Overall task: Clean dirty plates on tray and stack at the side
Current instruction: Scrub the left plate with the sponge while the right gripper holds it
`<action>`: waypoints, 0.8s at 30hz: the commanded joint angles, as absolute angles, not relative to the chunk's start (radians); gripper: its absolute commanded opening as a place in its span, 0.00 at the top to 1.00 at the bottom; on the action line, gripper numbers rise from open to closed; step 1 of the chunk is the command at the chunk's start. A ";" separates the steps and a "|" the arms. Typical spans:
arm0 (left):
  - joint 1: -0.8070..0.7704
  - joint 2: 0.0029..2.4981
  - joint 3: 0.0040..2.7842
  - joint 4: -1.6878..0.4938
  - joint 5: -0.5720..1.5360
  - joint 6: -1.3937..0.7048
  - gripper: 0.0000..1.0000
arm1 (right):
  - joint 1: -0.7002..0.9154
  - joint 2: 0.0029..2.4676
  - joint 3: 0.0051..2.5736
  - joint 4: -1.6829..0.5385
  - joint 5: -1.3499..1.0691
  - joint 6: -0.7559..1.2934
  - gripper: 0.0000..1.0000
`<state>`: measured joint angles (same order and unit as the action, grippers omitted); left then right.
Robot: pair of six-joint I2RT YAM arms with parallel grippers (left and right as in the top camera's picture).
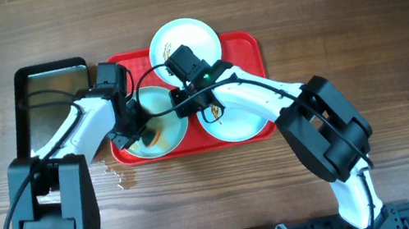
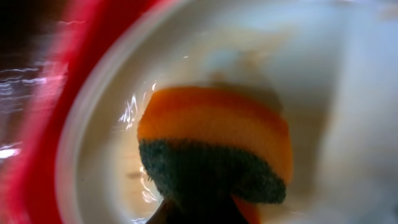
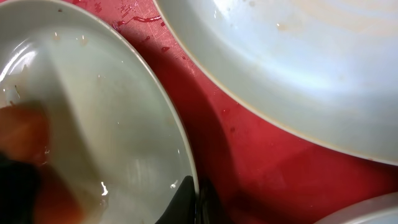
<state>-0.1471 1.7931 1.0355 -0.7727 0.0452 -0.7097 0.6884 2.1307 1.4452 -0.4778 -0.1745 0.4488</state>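
Three white plates lie on the red tray (image 1: 248,49): one at the back (image 1: 192,37), one front right (image 1: 239,121) with a brown smear, one front left (image 1: 157,102). My left gripper (image 1: 141,133) is shut on an orange sponge with a green scrub side (image 2: 214,137) and presses it onto the front left plate (image 2: 323,93). The left fingers (image 2: 199,214) are mostly hidden behind the sponge. My right gripper (image 1: 184,105) is shut on that plate's right rim (image 3: 186,168), one finger inside and one outside (image 3: 198,202). The back plate (image 3: 298,62) shows in the right wrist view.
A dark metal pan (image 1: 52,98) lies left of the tray, a small gap from its edge. Water drops (image 1: 115,175) sit on the wooden table in front of the tray's left corner. The red tray floor (image 3: 261,155) shows between the plates.
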 commanded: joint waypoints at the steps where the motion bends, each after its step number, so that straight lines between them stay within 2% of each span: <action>1: -0.143 1.827 0.999 -0.850 -0.233 -0.711 0.96 | 0.681 2.148 1.441 -0.487 -0.137 0.455 0.96; 5: -0.142 1.826 1.022 -0.859 -0.272 -0.712 0.96 | 0.681 2.148 1.441 -0.486 -0.137 0.455 0.96; 9: -0.142 1.802 1.078 -0.847 -0.167 -0.712 0.96 | 0.681 2.148 1.441 -0.482 -0.137 0.456 0.96; 12: -0.142 1.788 1.085 -0.749 0.015 -0.712 0.96 | 0.681 2.148 1.441 -0.476 -0.136 0.474 0.96; 14: -0.142 1.790 1.083 -0.705 0.060 -0.712 0.96 | 0.681 2.148 1.441 -0.472 -0.138 0.474 0.96; 19: -0.156 1.813 1.058 -0.611 0.101 -0.712 0.96 | 0.681 2.148 1.441 -0.472 -0.138 0.474 0.96; 24: -0.188 1.892 1.057 -0.604 0.119 -0.712 0.96 | 0.681 2.148 1.441 -0.474 -0.138 0.474 0.96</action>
